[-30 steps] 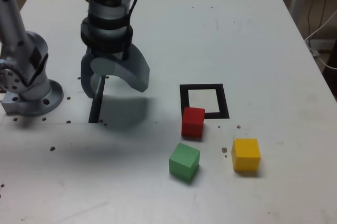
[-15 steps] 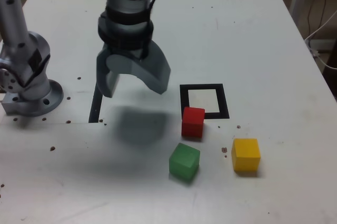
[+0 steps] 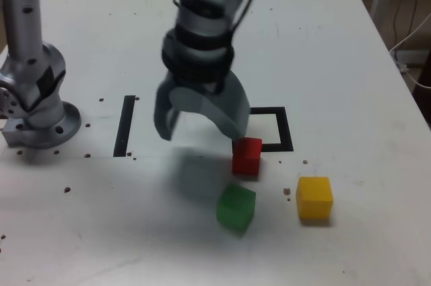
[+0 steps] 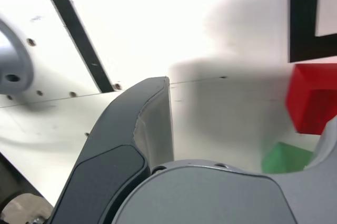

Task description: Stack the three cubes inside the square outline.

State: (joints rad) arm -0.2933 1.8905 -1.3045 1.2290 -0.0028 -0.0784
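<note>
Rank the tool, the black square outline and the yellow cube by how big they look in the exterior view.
1. tool, largest, though it hangs nearer the camera.
2. square outline, partly hidden behind the tool.
3. yellow cube, smallest.

A robotics lab or test room: a white tabletop [image 3: 350,64] drilled with bolt holes carries the arm's bolted metal base [image 3: 37,121], black tape marks [image 3: 125,126], and loose cables [image 3: 411,37] hang beside it.
</note>
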